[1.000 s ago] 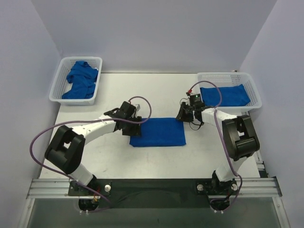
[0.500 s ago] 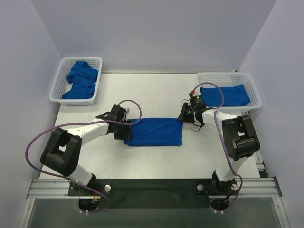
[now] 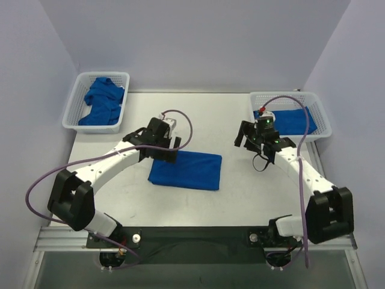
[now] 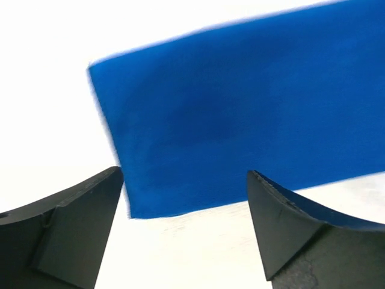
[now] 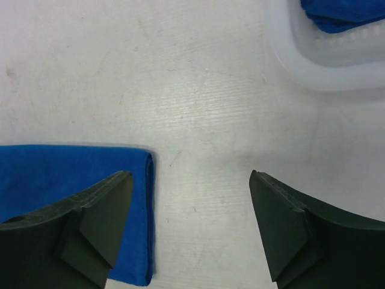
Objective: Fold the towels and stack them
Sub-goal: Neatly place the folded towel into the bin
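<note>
A blue towel point(image 3: 185, 170) lies folded flat in the middle of the table, held by neither gripper. My left gripper point(image 3: 170, 153) hovers open over its far left corner. In the left wrist view the towel point(image 4: 240, 108) fills the upper part, and the left gripper point(image 4: 185, 174) stands wide with nothing between its fingers. My right gripper point(image 3: 243, 137) is open and apart from the towel, to its upper right. In the right wrist view the right gripper point(image 5: 189, 174) stands over bare table, with the towel's folded edge point(image 5: 72, 180) at the lower left.
A white basket point(image 3: 77, 99) at the back left holds crumpled blue towels point(image 3: 102, 101). A white basket point(image 3: 322, 114) at the back right holds a folded blue towel point(image 3: 289, 120); its rim point(image 5: 325, 66) shows in the right wrist view. Walls close in the table.
Both grippers have opened and let go of the towel. It now lies slightly turned and further left. The right arm has drawn back towards the right basket.
</note>
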`<state>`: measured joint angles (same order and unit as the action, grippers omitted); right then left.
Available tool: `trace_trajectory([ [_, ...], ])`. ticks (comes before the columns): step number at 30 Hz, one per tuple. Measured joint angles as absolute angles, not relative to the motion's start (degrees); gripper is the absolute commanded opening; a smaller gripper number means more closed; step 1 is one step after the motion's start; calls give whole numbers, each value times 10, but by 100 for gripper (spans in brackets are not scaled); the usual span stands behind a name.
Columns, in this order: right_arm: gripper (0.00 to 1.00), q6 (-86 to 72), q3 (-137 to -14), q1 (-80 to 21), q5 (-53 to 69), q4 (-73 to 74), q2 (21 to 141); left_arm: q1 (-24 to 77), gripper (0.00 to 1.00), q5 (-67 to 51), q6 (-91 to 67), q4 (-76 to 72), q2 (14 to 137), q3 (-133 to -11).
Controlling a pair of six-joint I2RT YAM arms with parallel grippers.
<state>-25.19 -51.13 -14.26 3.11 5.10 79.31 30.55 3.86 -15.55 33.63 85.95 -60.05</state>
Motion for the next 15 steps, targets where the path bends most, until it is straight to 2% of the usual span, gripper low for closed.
trace_trajectory([
  [1, 90, -250, -511, -142, 27, 62, 771, 324, 97, 44, -153, 337, 854, -621],
  [4, 99, -254, -503, -122, 24, 91, 705, 396, 97, 67, -152, 335, 849, -686],
  [10, 100, -266, -425, -41, 30, 145, 592, 548, 94, 117, -134, 330, 903, -768],
  [15, 100, -280, -378, -6, 25, 189, 532, 623, 89, 147, -112, 329, 1008, -803],
])
